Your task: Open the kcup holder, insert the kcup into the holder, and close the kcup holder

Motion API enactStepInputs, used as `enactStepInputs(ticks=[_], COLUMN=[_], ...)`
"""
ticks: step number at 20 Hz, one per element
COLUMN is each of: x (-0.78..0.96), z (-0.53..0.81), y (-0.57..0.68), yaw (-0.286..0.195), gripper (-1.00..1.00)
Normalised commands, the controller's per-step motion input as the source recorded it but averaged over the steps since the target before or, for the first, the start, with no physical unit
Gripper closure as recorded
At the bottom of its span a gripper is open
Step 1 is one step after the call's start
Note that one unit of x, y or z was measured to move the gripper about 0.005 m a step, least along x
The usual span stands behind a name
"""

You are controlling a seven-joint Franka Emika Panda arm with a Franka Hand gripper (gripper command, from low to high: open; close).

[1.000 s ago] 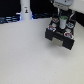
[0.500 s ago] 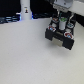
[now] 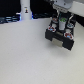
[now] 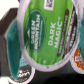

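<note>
One green-topped kcup (image 4: 46, 34), probably round lid.

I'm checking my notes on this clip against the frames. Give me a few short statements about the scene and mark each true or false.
1. The claw is over the kcup holder. True.
2. The kcup holder sits toward the exterior view's left. False: it is on the exterior view's right, on the white table.
3. The kcup seen in the wrist view has a green top. True; it reads Green Mountain, Dark Magic.
4. The tall white bottle lies on its side next to the holder. False: it stands upright at the back, apart from the holder.
5. The wrist view shows only one pod. False: other pod tops show beside the green one.
</note>
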Motion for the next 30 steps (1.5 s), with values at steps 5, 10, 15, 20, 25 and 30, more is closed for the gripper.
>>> enactStepInputs(ticks=[5,10,15,20,25,30], x=[-0.44,-0.14,0.0,-0.03,0.01,0.02], z=[-0.02,-0.15,-0.18,-0.08,-0.27,-0.3], y=[-0.07,-0.08,0.0,0.0,-0.01,0.02], yaw=[-0.078,-0.035,-0.001,-0.003,-0.003,0.002], gripper=[1.0,1.0,1.0,1.0,1.0,1.0])
